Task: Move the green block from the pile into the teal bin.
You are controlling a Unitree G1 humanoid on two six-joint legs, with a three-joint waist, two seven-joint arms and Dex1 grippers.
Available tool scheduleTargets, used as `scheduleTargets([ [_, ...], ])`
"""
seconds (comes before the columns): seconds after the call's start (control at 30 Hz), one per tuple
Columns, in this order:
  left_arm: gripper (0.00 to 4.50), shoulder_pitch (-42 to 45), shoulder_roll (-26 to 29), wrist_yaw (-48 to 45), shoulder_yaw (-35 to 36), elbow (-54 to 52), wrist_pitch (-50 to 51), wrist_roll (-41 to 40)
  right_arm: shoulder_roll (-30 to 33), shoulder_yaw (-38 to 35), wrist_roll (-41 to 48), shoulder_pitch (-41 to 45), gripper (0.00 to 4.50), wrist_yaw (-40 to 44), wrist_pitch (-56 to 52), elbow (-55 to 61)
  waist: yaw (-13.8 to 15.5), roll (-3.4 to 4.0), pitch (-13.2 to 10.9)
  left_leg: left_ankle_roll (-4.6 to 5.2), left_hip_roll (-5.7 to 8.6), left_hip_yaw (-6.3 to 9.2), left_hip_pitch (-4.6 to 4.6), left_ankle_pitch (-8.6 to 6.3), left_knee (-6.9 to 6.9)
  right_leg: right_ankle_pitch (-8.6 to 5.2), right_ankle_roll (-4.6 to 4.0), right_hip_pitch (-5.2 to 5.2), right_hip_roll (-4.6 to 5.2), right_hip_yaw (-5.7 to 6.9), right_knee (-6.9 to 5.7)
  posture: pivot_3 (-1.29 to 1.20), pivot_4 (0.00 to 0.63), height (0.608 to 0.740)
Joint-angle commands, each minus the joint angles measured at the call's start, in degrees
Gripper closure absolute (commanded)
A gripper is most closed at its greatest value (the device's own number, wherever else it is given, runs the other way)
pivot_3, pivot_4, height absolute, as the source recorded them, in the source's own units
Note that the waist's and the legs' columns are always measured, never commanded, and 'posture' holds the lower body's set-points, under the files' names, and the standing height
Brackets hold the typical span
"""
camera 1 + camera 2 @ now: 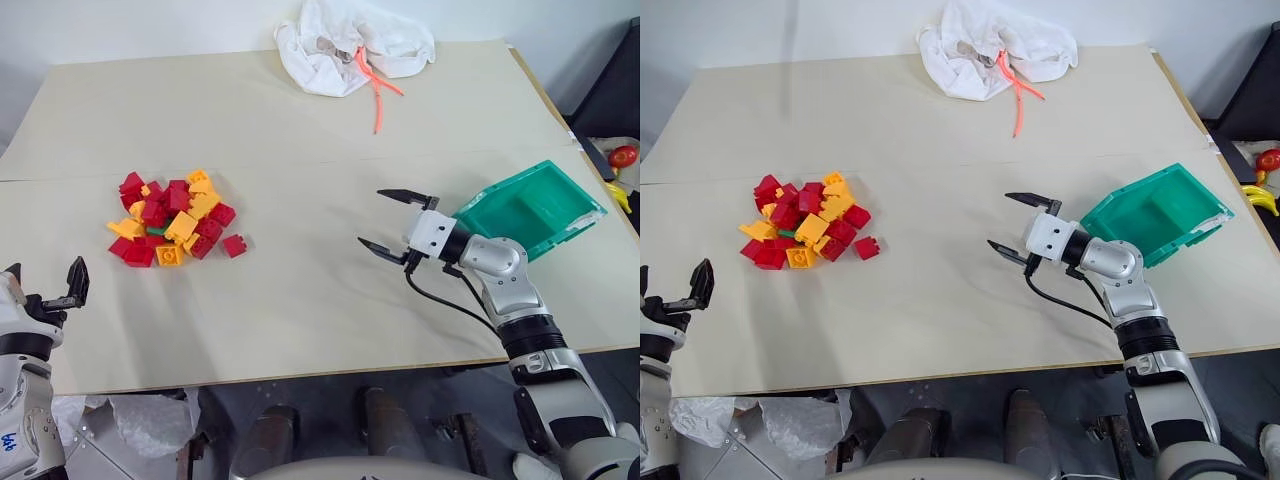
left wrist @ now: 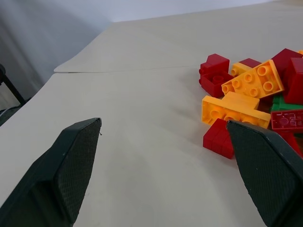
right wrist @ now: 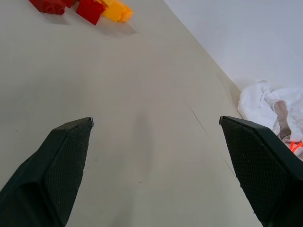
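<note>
From the head camera I am seeing the pile [image 1: 173, 221] lying on the table [image 1: 300, 300], well to the left of the teal bin [image 1: 530, 208], which is sitting tilted near the right edge. The green block [image 1: 156, 231] is showing as a sliver buried among red and yellow bricks. I am holding the right gripper [image 1: 388, 222] spread wide and empty over bare table, between pile and bin. The left gripper [image 1: 45, 285] is hovering released at the near left edge. The left wrist view is revealing the green block's [image 2: 284, 102] face within the pile. The right wrist view is picking up the white cloth [image 3: 272, 111].
</note>
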State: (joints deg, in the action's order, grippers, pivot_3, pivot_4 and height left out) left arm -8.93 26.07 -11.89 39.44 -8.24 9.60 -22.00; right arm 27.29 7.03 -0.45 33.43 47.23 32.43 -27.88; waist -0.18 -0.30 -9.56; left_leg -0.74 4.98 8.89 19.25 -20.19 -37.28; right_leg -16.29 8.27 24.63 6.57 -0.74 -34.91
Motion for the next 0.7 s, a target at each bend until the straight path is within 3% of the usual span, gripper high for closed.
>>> scheduleTargets([
  [0.03,0.0,0.58,0.73,0.52,0.91,-1.82,-0.22,-0.28,-0.36,-0.36,1.62,1.13,0.02,0.43,0.76,0.01,-0.02,0.0,0.0,0.0,0.0,0.0,0.0,0.0,0.0,0.0,0.0,0.0,0.0,0.0,0.0,0.0,0.15,0.74],
  [0.23,0.0,1.13,1.3,-0.28,1.51,-2.53,2.26,-2.09,-0.57,-0.45,1.74,1.3,0.02,0.63,0.55,-0.01,-0.07,0.0,0.0,0.0,0.0,0.0,0.0,0.0,-0.01,0.0,0.0,0.0,0.0,-0.01,-0.02,0.0,0.15,0.74],
  [0.37,0.0,-0.52,5.18,-4.29,-0.52,-1.6,-0.25,1.96,-1.18,-0.26,1.95,2.0,0.02,0.96,0.59,-0.36,-0.09,0.0,0.0,-0.02,-0.04,-0.01,0.0,-0.01,-0.01,0.0,0.0,0.02,-0.04,-0.01,-0.03,0.0,0.15,0.74],
  [0.5,0.85,2.91,7.41,-6.63,0.83,1.24,0.19,-1.1,-2.44,-0.13,3.29,3.25,0.0,2.01,-0.69,-0.33,-0.05,0.13,-0.08,-0.02,-0.01,-0.04,-0.01,-0.01,-0.03,0.0,-0.01,0.02,-0.02,-0.06,-0.04,0.0,0.15,0.74],
  [0.7,2.67,9.6,14.63,-15.02,-2.13,10.26,1.63,-1.84,-4.36,-0.03,6.76,3.79,0.0,5.44,-4.9,1.17,-0.05,0.15,-0.09,-0.03,-0.07,-0.01,0.0,-0.02,-0.02,0.0,-0.04,0.03,-0.05,-0.01,-0.07,0.0,0.15,0.74],
])
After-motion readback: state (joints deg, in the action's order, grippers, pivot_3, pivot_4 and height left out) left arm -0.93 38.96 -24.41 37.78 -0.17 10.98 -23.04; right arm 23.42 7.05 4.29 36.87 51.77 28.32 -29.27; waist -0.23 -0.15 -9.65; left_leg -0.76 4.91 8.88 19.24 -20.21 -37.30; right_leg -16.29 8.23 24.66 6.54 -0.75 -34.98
